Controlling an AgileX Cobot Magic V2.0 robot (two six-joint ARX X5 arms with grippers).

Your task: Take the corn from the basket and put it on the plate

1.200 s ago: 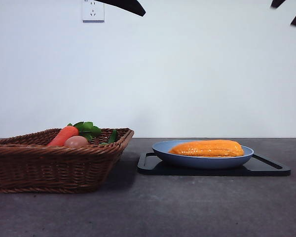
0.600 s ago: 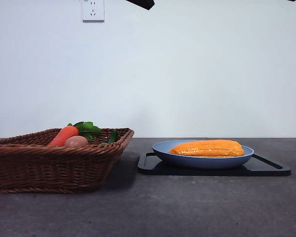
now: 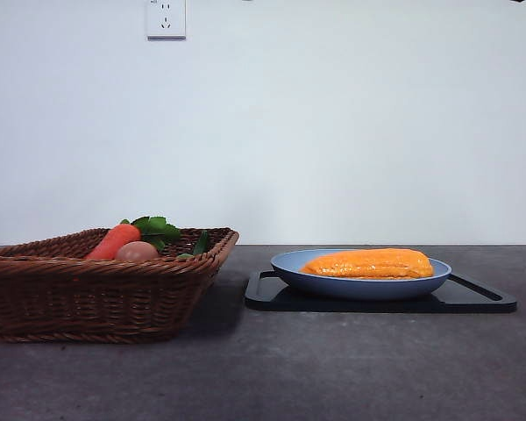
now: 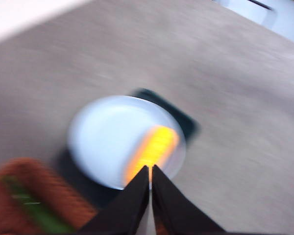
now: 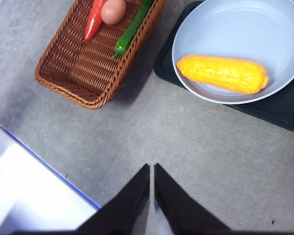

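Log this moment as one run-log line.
corn: lying on plate | basket: carrot, egg, greens | left gripper: shut, raised | right gripper: shut, raised

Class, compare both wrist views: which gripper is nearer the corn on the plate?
Probably the left. The left gripper hangs above the plate, the corn just past its jaws. The right gripper is back over bare table, corn well ahead.

A plain white wall (image 3: 333, 132) with a socket (image 3: 166, 17) stands behind the grey, evenly lit worktop (image 3: 263, 368).
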